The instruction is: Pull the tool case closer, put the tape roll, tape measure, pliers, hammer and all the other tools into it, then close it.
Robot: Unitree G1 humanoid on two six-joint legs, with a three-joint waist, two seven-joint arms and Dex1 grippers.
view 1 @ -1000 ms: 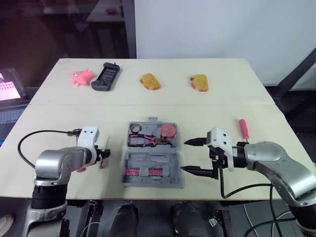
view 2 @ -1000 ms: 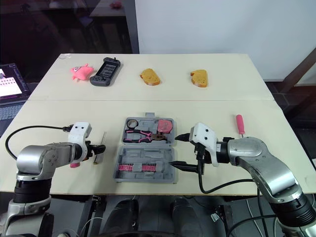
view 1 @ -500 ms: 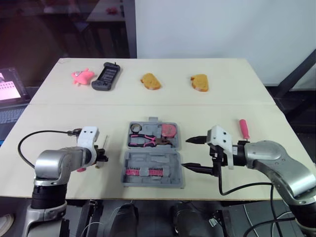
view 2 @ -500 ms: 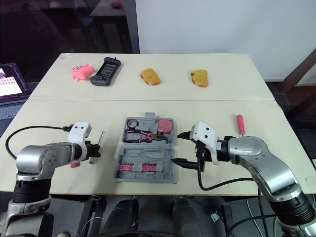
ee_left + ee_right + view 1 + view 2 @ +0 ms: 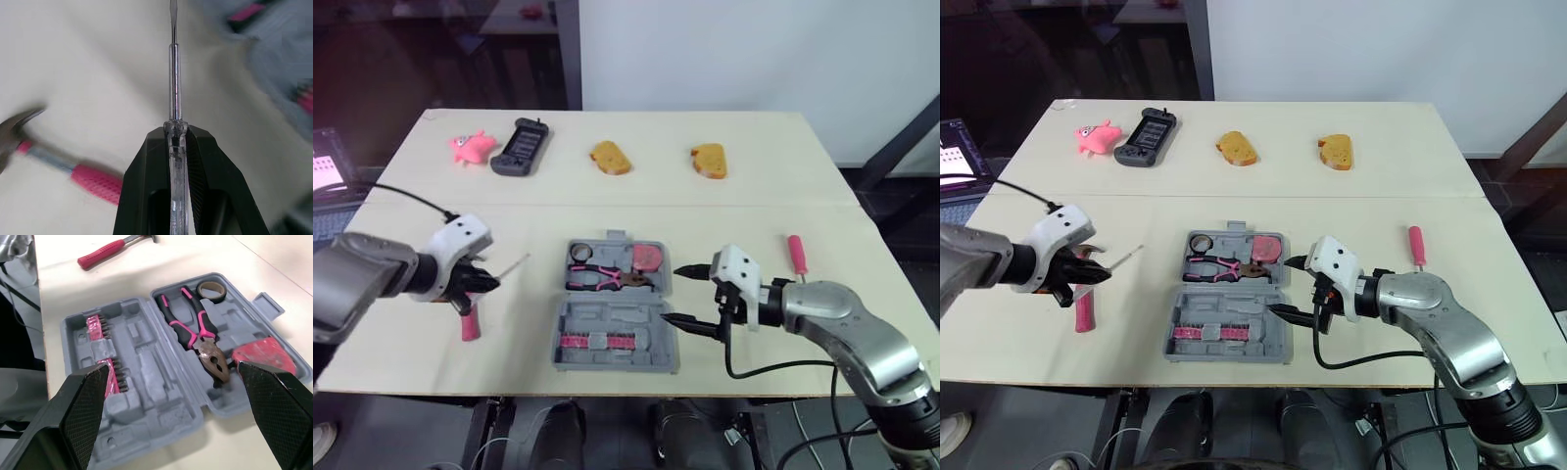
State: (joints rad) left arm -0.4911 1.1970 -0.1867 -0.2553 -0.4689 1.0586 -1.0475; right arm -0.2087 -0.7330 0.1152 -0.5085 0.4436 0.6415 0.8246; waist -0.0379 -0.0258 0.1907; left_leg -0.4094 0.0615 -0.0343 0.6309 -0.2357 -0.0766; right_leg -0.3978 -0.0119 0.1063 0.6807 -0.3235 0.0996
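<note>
my left arm reaches in from the left of the tool case, forearm roughly level, wrist turned so the left end effector points toward the case. its fingers are clenched on the clear handle of a screwdriver. the metal shaft sticks straight out past my fingertips, and its flat tip stops short of the case's left edge.

the hammer lies flat on the surface to the left of the case, just beside my left end effector on my side of it. its pink handle points toward me.

my right arm comes in from the right of the case with the elbow bent and the forearm angled inward. the right end effector is released, its two fingers spread wide and aimed at the case. one fingertip is near the far half and the other is at the near half's right edge. i cannot tell whether that one touches the case.

the case lies open and flat. its far half holds the pliers, the tape roll and the red tape measure. the near half holds a row of pink bits.

a pink-handled screwdriver lies on the surface well to the right of the case, beyond my right forearm.
</note>
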